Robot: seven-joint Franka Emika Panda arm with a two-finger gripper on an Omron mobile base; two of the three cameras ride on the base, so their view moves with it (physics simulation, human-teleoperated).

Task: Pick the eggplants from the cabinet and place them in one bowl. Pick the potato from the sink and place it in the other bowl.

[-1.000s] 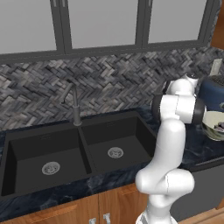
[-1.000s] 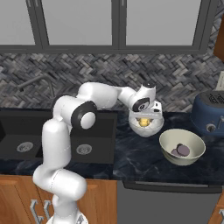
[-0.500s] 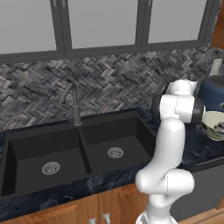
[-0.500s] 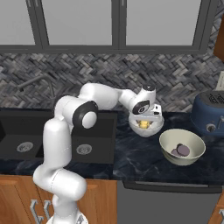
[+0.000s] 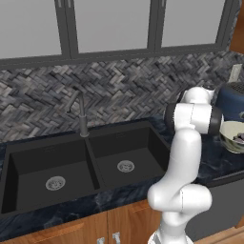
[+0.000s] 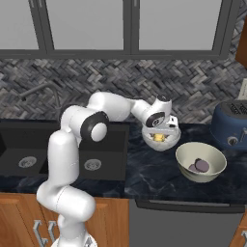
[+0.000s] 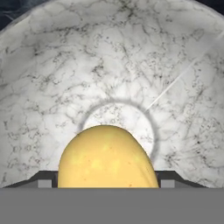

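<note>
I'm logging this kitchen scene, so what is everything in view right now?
sink: one, black, two basins, set in the counter
drains: two, steel, one per basin
tap: one, dark grey, behind the sink
counter: one, dark marbled
backsplash: grey herringbone tiles, behind the counter
marbled bowl: one, white-grey, on the counter right of the sink, under the gripper
cream bowl: one, on the counter, right of the marbled bowl
eggplants: seemingly two, purple, in the cream bowl
blue rounded thing: one, navy, far right of the counter
potato: one, yellow, between the fingertips above the marbled bowl
arm: one, white
gripper: one, closed on the potato
</note>
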